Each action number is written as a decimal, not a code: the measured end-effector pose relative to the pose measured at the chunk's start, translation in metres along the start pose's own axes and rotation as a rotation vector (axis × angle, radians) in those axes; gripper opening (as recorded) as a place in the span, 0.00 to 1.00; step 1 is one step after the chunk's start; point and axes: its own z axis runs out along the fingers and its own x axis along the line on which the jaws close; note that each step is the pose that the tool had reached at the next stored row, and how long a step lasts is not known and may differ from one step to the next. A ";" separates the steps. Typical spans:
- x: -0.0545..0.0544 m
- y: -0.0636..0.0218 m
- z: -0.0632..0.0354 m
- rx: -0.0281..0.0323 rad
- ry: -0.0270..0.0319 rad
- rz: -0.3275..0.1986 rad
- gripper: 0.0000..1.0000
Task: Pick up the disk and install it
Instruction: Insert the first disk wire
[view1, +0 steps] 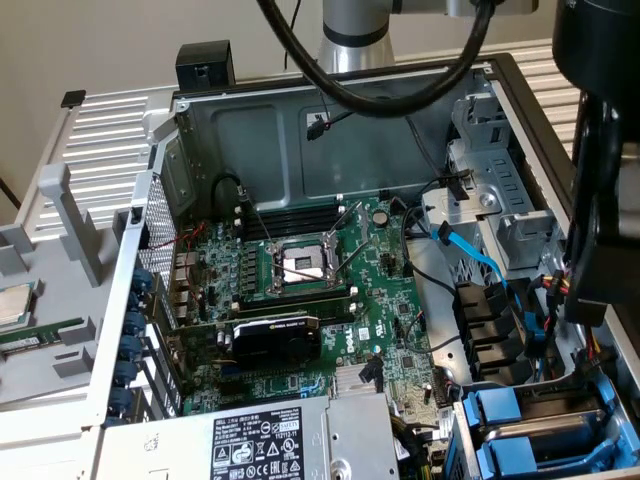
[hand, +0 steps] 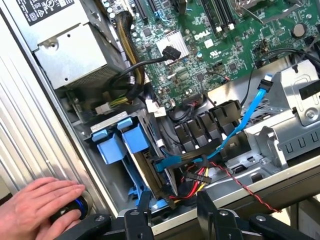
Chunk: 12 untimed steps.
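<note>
The exterior view is looking steeply down into the computer case (view1: 300, 140); the wrist view, closer, is sharing its motherboard (view1: 390, 340) (hand: 210, 45) and blue drive carriers (view1: 500, 420) (hand: 122, 142).

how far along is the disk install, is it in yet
Done, it seems: two blue carriers sit slotted in the drive bay. In hand: nothing; the gripper hangs open and empty just above that bay. Left: whether the carriers are fully seated cannot be told. A person's hand rests at the case edge.
</note>
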 end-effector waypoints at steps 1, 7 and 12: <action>0.001 0.0002 0.0003 -0.0007 -0.0021 -0.005 0.49; 0.008 0.0120 0.0016 -0.0019 -0.0069 -0.025 0.49; 0.009 0.0130 0.0028 -0.0025 -0.0159 -0.088 0.49</action>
